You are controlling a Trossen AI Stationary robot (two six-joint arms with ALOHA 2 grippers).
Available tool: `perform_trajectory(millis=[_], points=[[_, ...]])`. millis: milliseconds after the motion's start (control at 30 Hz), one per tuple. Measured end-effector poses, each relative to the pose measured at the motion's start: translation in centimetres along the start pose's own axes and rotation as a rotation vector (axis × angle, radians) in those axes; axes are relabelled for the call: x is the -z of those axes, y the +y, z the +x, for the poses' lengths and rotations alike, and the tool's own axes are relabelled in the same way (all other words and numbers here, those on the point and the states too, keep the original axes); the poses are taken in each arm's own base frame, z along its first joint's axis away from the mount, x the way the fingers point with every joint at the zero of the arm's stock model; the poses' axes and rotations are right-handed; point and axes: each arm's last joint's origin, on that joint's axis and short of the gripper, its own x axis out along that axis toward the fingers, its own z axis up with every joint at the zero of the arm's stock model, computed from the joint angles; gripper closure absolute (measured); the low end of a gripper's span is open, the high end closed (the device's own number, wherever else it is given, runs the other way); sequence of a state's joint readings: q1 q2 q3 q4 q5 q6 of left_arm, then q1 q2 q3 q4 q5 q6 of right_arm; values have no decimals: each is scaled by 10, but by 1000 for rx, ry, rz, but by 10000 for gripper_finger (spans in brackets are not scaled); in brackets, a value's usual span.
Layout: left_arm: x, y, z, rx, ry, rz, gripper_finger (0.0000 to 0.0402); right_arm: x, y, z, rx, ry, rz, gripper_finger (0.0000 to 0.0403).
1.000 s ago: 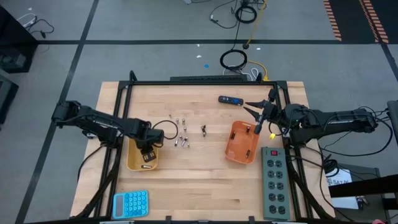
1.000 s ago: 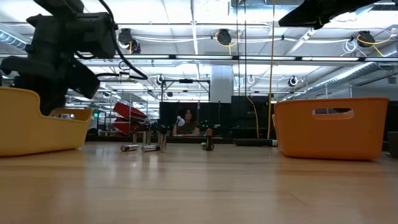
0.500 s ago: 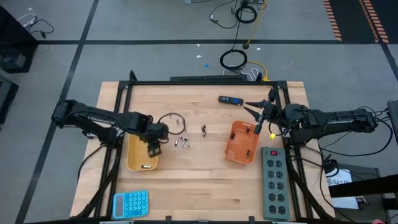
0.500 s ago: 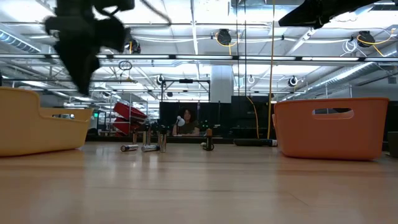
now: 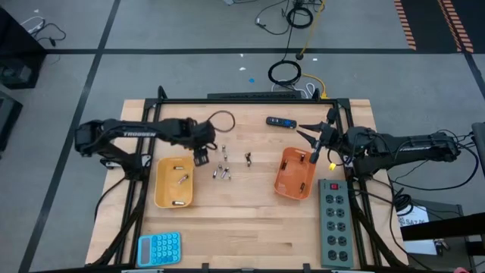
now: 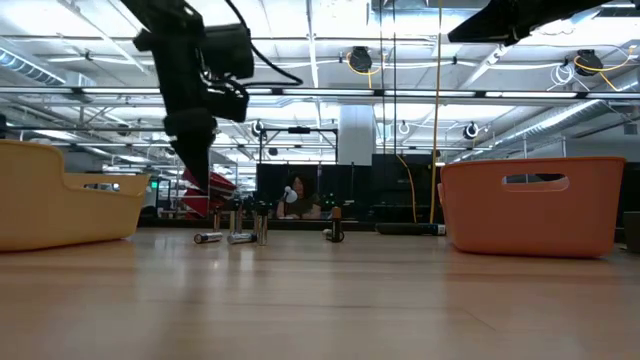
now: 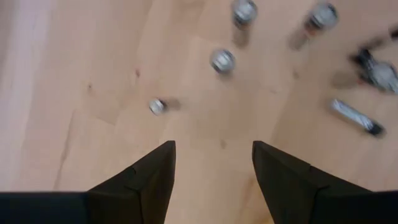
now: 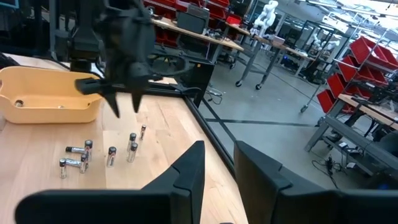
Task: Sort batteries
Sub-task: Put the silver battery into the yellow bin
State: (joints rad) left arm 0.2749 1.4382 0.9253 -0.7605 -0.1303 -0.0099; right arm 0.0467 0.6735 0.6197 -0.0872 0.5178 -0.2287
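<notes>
- Since a second ago, the left tool [image 5: 201,157] has left the yellow tray [image 5: 161,199] and now hangs, fingers apart and empty, above the loose batteries [image 5: 222,168] near the table's [image 5: 242,220] middle.
- Three cells lie in the yellow tray.
- Right tool [image 5: 312,139] waits over the orange bin [image 5: 289,185] by the right edge; its fingers are slightly apart.
- Batteries are small silvery cylinders, some standing, some lying.
- A blue calculator [image 5: 159,248] sits at the near left corner, a power strip [image 5: 334,222] along the right edge.
- Pale wood tabletop; workshop beyond.
</notes>
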Motion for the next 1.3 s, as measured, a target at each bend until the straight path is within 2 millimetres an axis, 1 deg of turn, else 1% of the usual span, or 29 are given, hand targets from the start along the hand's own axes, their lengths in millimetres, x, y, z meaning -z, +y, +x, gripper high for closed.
perform_trajectory(millis=[133, 267, 600, 767, 933, 1000, 1067, 1300], points=[[-3, 16, 10, 5, 10, -18, 179, 1, 0, 0, -3, 12, -7, 326], [-5, 25, 23, -3, 31, -23, 179, 2, 0, 0, -4, 21, -8, 326], [-9, 30, 50, -1, 83, -10, 179, 4, 1, 0, -8, 38, 3, 326], [-12, 34, 56, -8, 64, -13, 179, 4, 1, 0, -8, 40, 10, 326], [-11, 40, 57, -13, 65, -28, 183, 5, 1, 0, -9, 46, 7, 326], [-11, 41, 57, 2, 62, -30, 199, 5, 1, 0, -9, 46, 7, 326], [-11, 41, 57, 6, 57, -30, 227, 5, 1, 0, -9, 46, 7, 326], [-14, 40, 58, 37, 29, -32, 359, 5, 1, 0, -9, 46, 8, 326]])
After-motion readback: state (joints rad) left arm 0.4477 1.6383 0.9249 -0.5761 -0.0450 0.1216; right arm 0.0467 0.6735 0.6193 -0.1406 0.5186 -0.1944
